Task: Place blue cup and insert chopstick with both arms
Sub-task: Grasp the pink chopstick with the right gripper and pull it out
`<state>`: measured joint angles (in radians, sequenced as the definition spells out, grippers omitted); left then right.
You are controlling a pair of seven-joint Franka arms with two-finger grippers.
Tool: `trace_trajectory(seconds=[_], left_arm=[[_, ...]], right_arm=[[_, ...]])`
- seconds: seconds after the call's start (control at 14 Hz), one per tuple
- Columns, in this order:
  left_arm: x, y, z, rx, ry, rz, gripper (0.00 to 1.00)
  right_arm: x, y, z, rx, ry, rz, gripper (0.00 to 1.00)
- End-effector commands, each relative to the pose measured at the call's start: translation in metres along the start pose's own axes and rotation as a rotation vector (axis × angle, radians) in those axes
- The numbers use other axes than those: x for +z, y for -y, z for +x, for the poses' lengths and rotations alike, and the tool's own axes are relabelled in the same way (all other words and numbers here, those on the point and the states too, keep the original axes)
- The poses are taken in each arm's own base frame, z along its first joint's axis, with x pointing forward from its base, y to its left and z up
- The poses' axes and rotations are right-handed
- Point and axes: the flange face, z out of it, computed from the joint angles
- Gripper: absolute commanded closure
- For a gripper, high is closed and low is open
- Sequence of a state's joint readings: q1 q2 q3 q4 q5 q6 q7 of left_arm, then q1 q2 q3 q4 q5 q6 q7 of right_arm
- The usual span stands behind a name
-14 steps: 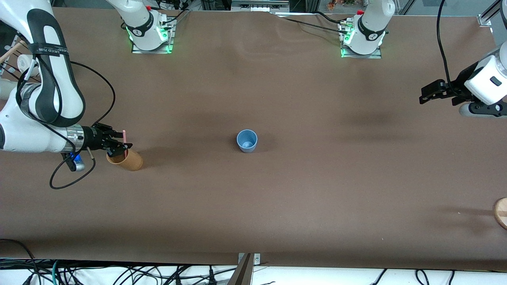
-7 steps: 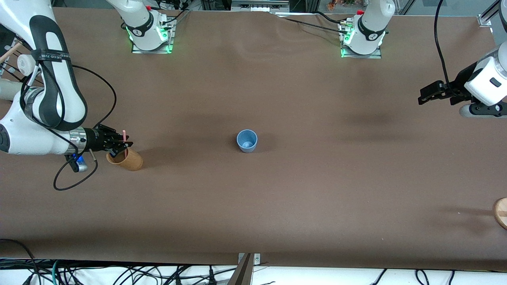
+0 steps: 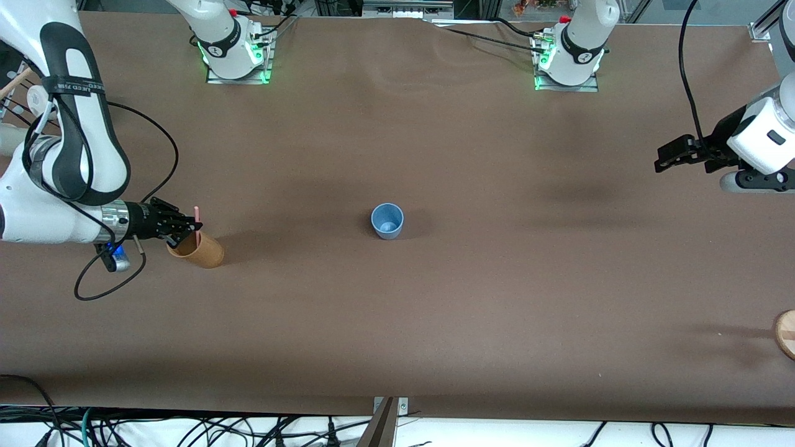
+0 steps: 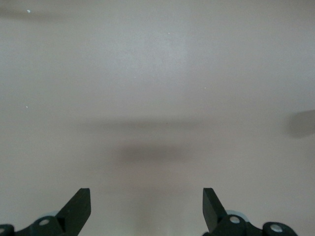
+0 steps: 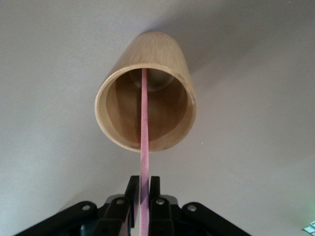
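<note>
The blue cup (image 3: 387, 221) stands upright and empty at the middle of the table. My right gripper (image 3: 184, 229) is over the tan-brown cup (image 3: 199, 250) at the right arm's end of the table. It is shut on the pink chopstick (image 3: 197, 219). In the right wrist view the chopstick (image 5: 144, 123) runs from my gripper (image 5: 145, 191) down into the brown cup (image 5: 170, 59), its tip at the cup's bottom. My left gripper (image 3: 668, 158) is open and empty, up over bare table at the left arm's end. Its fingertips (image 4: 78, 204) show wide apart in the left wrist view.
A round wooden thing (image 3: 786, 334) lies at the table's edge at the left arm's end, nearer to the front camera. A black cable (image 3: 105, 282) loops under the right wrist. The brown table cover (image 3: 435, 310) is bare around the blue cup.
The right arm's elbow has shifted a little while its gripper stays at the brown cup with the chopstick. The left gripper has drifted slightly lower in the front view.
</note>
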<state>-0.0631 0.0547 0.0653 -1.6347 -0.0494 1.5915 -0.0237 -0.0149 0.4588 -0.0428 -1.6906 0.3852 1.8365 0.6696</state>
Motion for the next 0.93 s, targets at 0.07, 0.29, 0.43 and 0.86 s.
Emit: trace_trajectory(seconds=[0.07,0.29,0.43,0.86], left_arm=[[-0.006,-0.006,0.006,-0.001,-0.007,-0.021,0.0],[-0.006,-0.007,0.006,0.003,-0.007,-0.02,0.0],[-0.005,-0.007,0.006,0.003,-0.005,-0.02,0.0],[-0.004,-0.008,0.007,0.005,-0.003,-0.02,0.0]], right_arm=[[-0.003,0.002,0.002,0.002,0.017,0.009,0.96],[-0.012,0.005,-0.001,-0.017,0.007,0.016,1.0],[-0.028,0.009,-0.01,-0.029,0.046,0.001,1.0],[-0.079,0.012,-0.04,-0.077,0.127,-0.054,1.0]])
